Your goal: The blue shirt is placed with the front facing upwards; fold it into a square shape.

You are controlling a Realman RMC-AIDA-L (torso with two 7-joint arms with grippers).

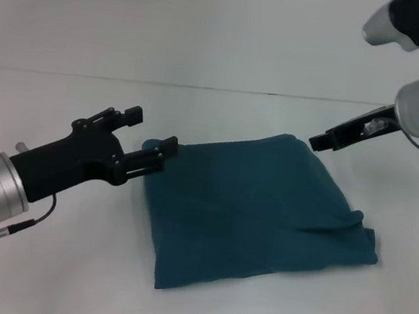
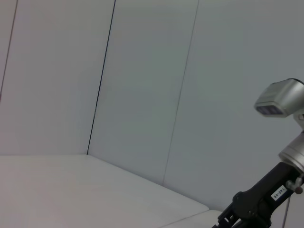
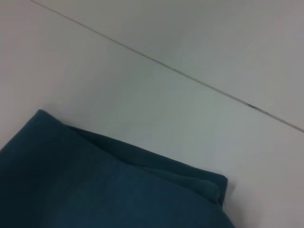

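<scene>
**Teal shirt lies folded, both hands near its far corners**

The blue shirt sits as a rough square mid-desk, likely just released. The left hand, fingers spread, hovers at one corner. The right hand is unclear. The right wrist and head views show layered edges.

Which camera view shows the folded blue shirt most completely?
The head view: the whole blue shirt lies folded on the table, every edge visible. The right wrist view shows only one corner and folded layers. The left wrist view shows none of it.
</scene>
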